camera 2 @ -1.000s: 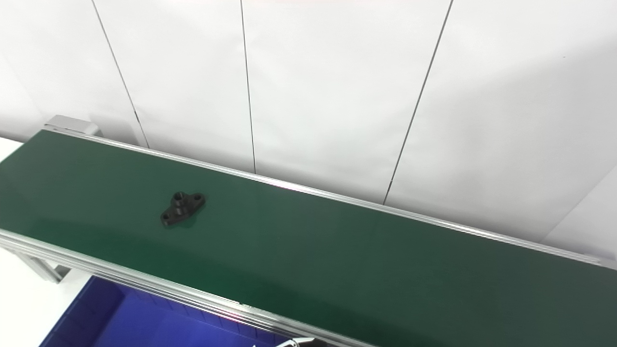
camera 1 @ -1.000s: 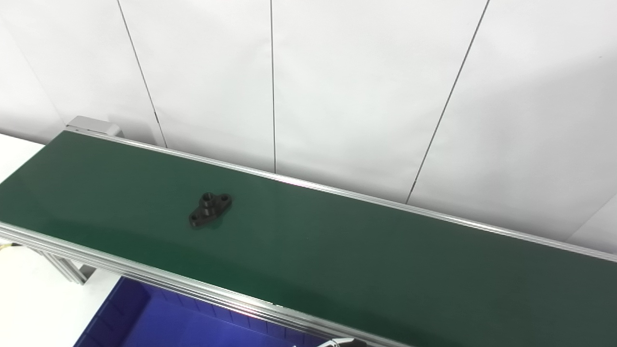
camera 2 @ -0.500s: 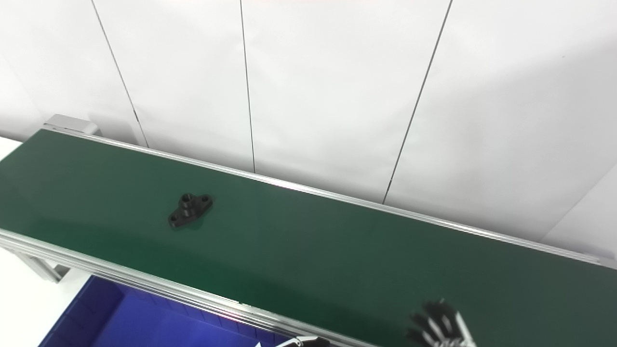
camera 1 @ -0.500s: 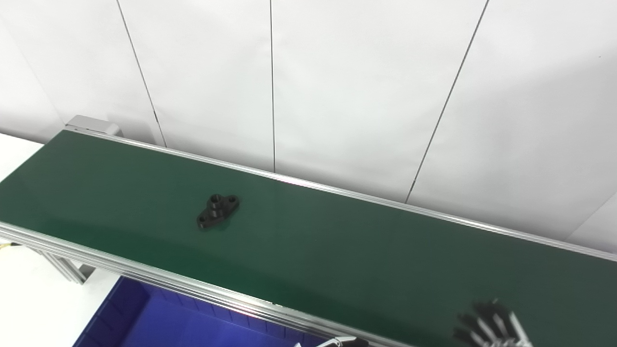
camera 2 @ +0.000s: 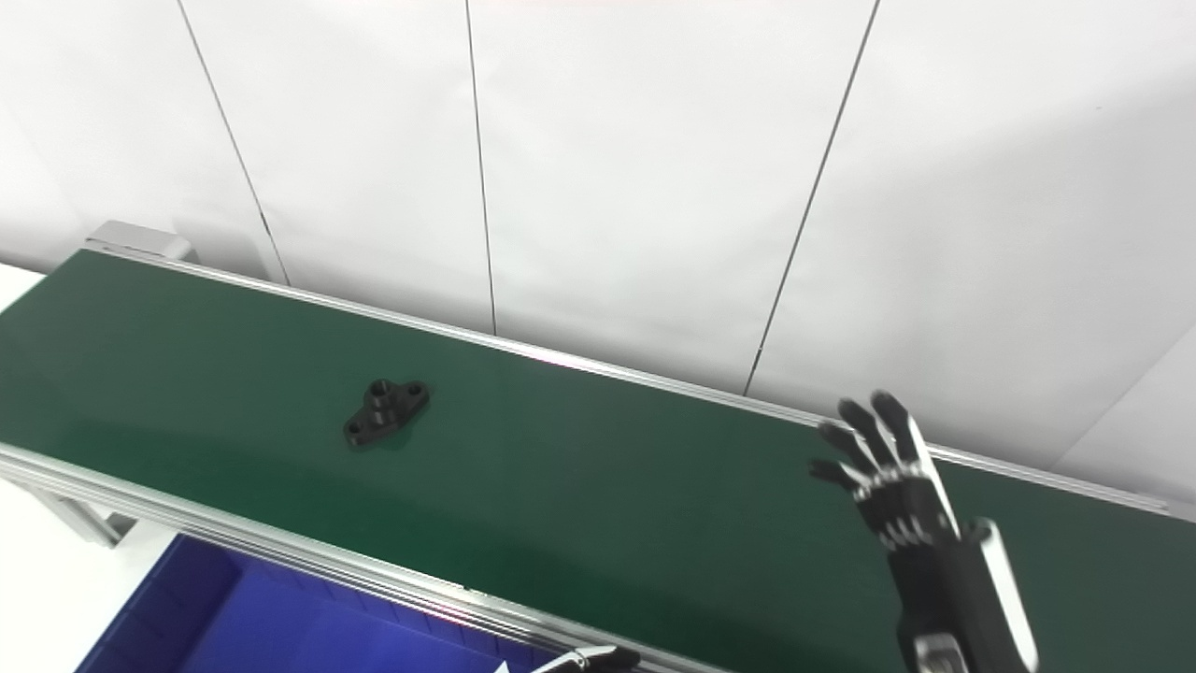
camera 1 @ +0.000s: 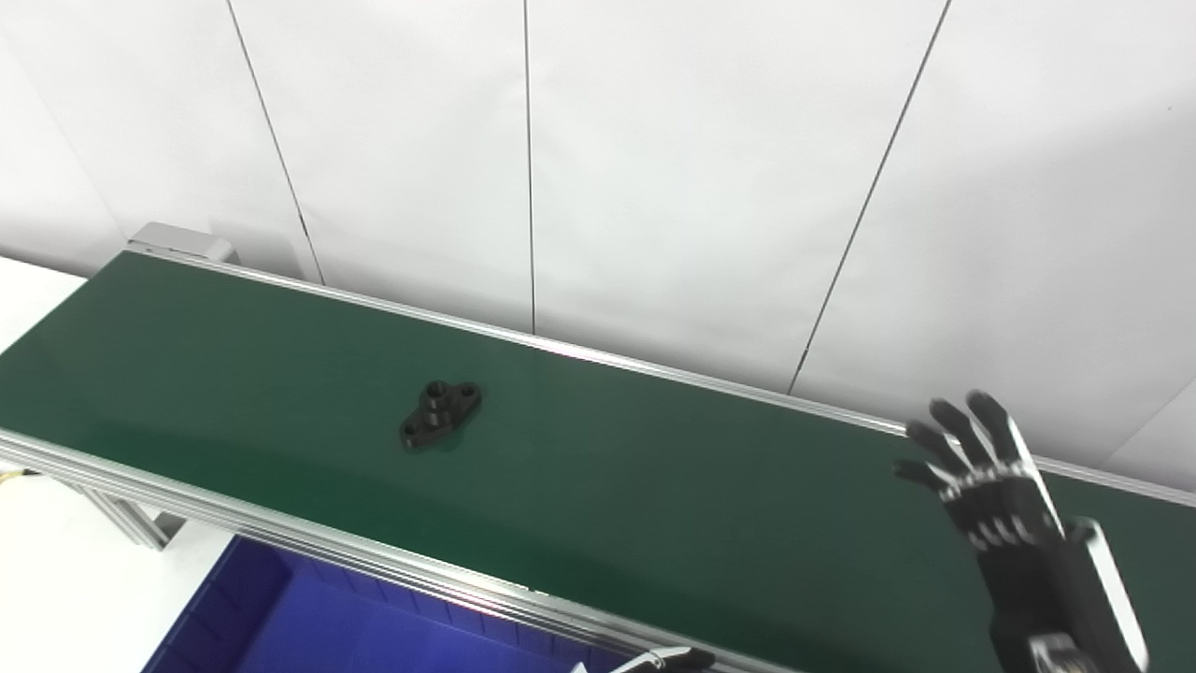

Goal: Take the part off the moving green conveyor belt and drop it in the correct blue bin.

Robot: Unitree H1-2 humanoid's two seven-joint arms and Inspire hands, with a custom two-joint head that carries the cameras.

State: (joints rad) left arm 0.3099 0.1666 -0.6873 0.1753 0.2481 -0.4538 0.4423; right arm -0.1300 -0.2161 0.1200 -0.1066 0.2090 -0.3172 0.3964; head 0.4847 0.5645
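Rigid black two-hole flange part [camera 1: 440,414] on conveyor belt [camera 1: 654,486], probably light, best pinched across its raised hub; right hand [camera 1: 995,509] spread, empty.

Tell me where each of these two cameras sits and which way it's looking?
Left eye view: on the robot's head, looking down at the green conveyor belt and white wall; the raised right hand shows.
Right eye view: on the head, slightly to the side, facing likewise; the same hand shows.
Both share the black part on the belt and the blue bin below.
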